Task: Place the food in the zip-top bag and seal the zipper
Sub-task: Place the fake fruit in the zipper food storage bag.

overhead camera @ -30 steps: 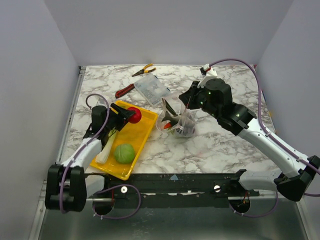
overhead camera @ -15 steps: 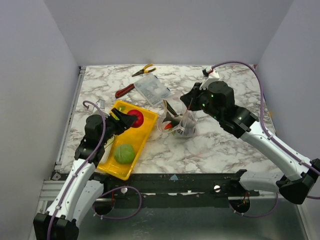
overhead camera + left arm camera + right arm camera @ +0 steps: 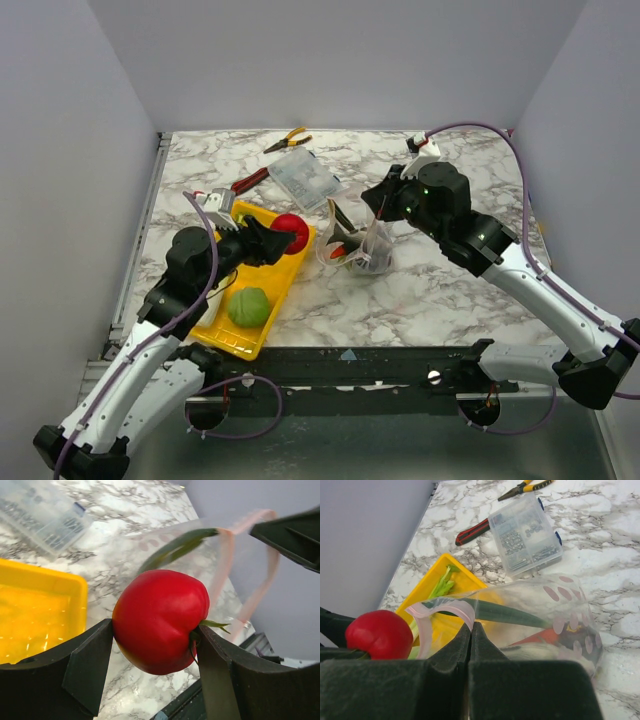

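My left gripper (image 3: 285, 238) (image 3: 152, 645) is shut on a red tomato (image 3: 290, 228) (image 3: 160, 617) (image 3: 379, 632), held above the right end of the yellow tray (image 3: 250, 280) (image 3: 35, 610), close to the bag's mouth. The clear zip-top bag (image 3: 360, 245) (image 3: 540, 617) stands on the table with several food pieces inside, a long green leaf among them. My right gripper (image 3: 378, 212) (image 3: 471, 627) is shut on the bag's pink zipper strip (image 3: 445, 607) (image 3: 235, 560), holding the mouth up. A green cabbage (image 3: 248, 306) lies in the tray. Leafy greens (image 3: 442, 582) lie there too.
A rigid clear box (image 3: 305, 177) (image 3: 527, 532) (image 3: 42, 515) lies behind the bag. A red utility knife (image 3: 250, 181) (image 3: 475, 531) and yellow-handled pliers (image 3: 288, 139) (image 3: 525, 487) lie at the back. Grey walls close in on the left, back and right.
My left arm has lifted the tomato out of the tray and carried it right, toward the bag's mouth. The right gripper has held the bag nearly still.
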